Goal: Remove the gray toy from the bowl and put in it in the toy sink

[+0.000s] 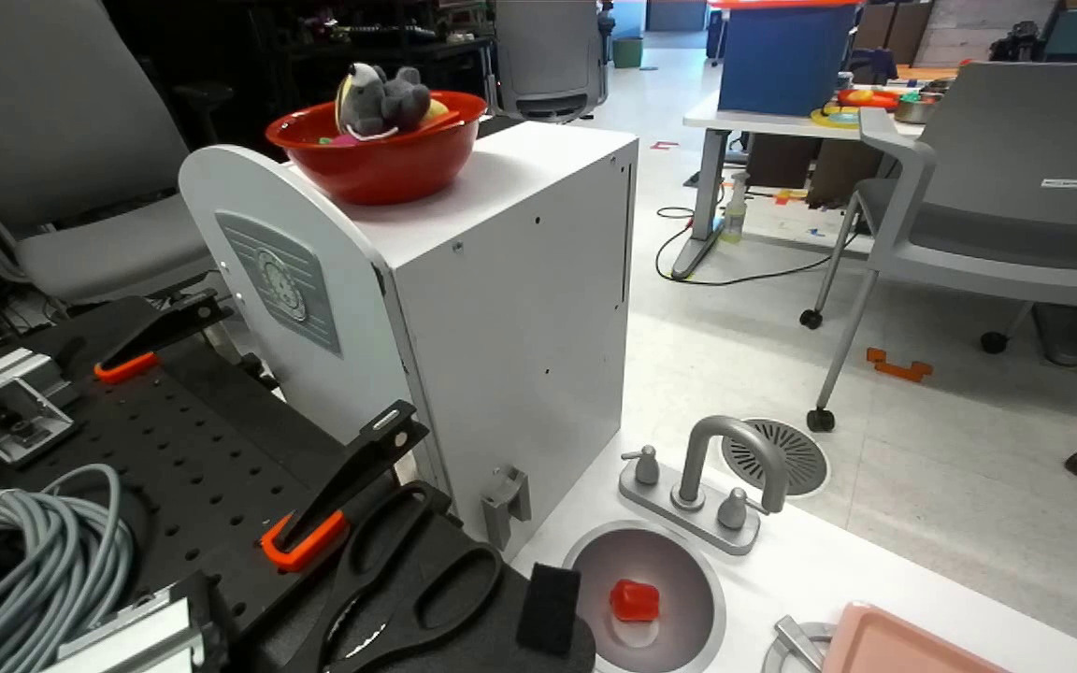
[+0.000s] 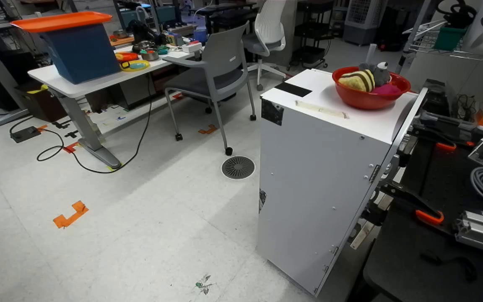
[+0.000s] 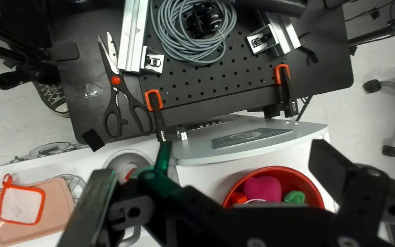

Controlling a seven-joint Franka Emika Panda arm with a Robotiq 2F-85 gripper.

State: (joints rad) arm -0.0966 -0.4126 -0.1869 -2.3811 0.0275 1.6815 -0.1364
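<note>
tool (image 3: 213, 166) gapes wide, gray toy (image 1: 381, 105) above rim of bowl (image 1: 398, 170).

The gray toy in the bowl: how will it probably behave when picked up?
The gray toy looks plush, so it probably squashes softly. It rises above the rim of the bowl, so a push might topple it.

The bowl (image 2: 363, 100) is showing red, the toy (image 1: 375, 103) is wearing dark gray with white, and a plush (image 2: 355, 81) is carrying dark stripes across yellow. The sink (image 1: 696, 600) is showing gray, the potholder (image 3: 22, 206) is pairing white with an orange-red border, and the tray (image 3: 56, 207) is showing pale pink.
</note>
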